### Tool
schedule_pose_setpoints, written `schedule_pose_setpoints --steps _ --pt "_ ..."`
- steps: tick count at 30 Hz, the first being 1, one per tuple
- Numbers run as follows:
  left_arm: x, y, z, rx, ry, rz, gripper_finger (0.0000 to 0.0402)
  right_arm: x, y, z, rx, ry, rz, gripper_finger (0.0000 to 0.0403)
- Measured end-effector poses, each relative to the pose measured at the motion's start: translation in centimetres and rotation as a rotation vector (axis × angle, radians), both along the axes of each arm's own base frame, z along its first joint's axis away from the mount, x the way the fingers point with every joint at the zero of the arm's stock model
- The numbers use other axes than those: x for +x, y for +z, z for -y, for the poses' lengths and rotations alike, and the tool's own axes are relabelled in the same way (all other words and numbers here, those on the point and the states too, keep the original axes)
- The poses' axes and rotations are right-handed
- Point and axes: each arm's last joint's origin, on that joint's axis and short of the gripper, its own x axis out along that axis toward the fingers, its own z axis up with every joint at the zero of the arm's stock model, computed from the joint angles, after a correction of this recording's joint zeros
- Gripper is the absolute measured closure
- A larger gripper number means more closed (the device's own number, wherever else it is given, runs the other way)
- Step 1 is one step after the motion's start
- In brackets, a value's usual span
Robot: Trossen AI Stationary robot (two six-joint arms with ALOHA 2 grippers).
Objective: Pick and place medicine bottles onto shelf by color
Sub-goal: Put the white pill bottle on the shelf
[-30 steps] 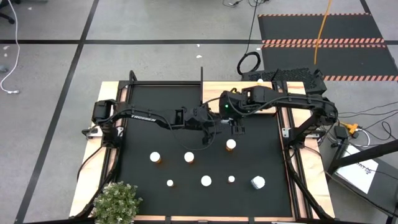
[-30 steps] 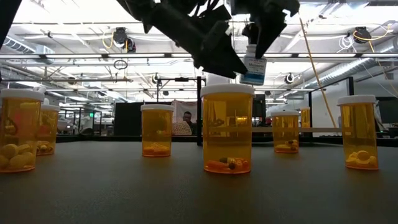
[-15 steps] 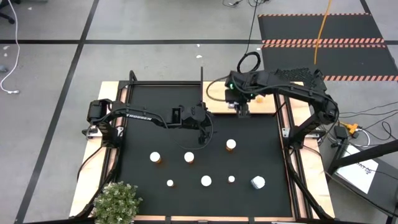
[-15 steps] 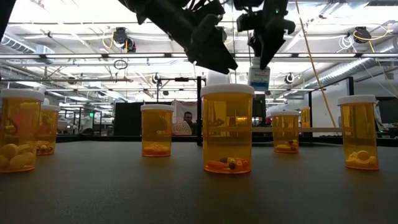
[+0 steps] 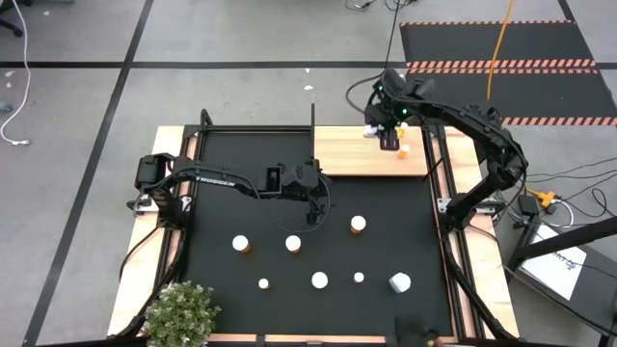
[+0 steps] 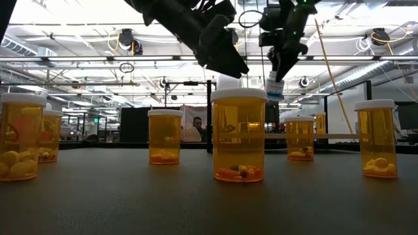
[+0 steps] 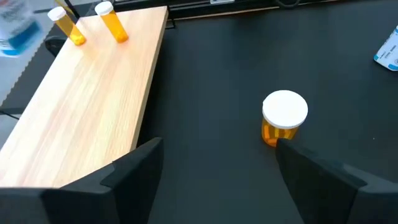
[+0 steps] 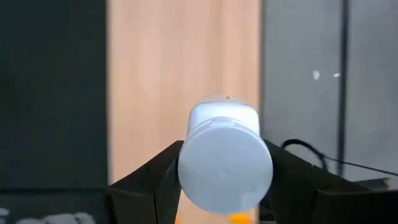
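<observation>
Several orange medicine bottles with white caps stand upright on the black mat (image 5: 241, 173), among them one (image 5: 359, 224) and one (image 7: 285, 118). A light-wood shelf (image 5: 357, 159) lies at the far right of the mat; two orange bottles (image 7: 67, 26) (image 7: 112, 22) stand on its far end. My right gripper (image 5: 388, 143) hangs over that end of the shelf, shut on a white bottle (image 8: 224, 155). My left gripper (image 5: 314, 193) stands open above the middle of the mat, holding nothing; the orange bottle (image 7: 285, 118) is just ahead of it. My right gripper pinches the white bottle between its two fingers (image 8: 155, 180), one on each side of the cap end (image 8: 186, 165). The fingers slant down from above and lie along the bottle. It hangs tilted below them (image 6: 274, 86), lifted clear of the shelf.
A potted plant (image 5: 181, 313) stands at the near left corner. A thin black post (image 5: 312, 116) rises at the mat's far edge by the shelf's left end. A white bottle (image 5: 399, 282) lies near the front right. A person (image 6: 198, 125) shows in the room behind.
My right gripper has swung from above the mat's middle toward the far right corner, over the shelf's right end, with its wrist turning. The white bottle has gone along with it, staying lifted clear.
</observation>
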Motion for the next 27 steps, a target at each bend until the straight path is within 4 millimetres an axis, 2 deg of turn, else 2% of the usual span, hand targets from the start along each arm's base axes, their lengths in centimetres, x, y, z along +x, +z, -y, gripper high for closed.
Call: schedule_pose_setpoints --steps 5,9,18,27 --pt "0.1 0.1 0.3 0.005 -0.013 0.013 0.0096 -1.5 0.3 2.4 -0.007 -0.007 0.106 0.0218" --pt "0.2 0.2 0.6 0.013 -0.026 0.025 0.0096 -2.5 -0.3 4.0 0.002 -0.031 0.103 0.0218" --pt "0.3 0.4 0.8 0.014 -0.034 0.046 0.0096 -3.0 -3.9 7.3 0.074 -0.058 0.018 0.0218" --pt "0.3 0.4 0.9 0.013 -0.037 0.045 0.0096 -3.6 -6.7 9.4 0.132 -0.073 -0.042 0.0218"
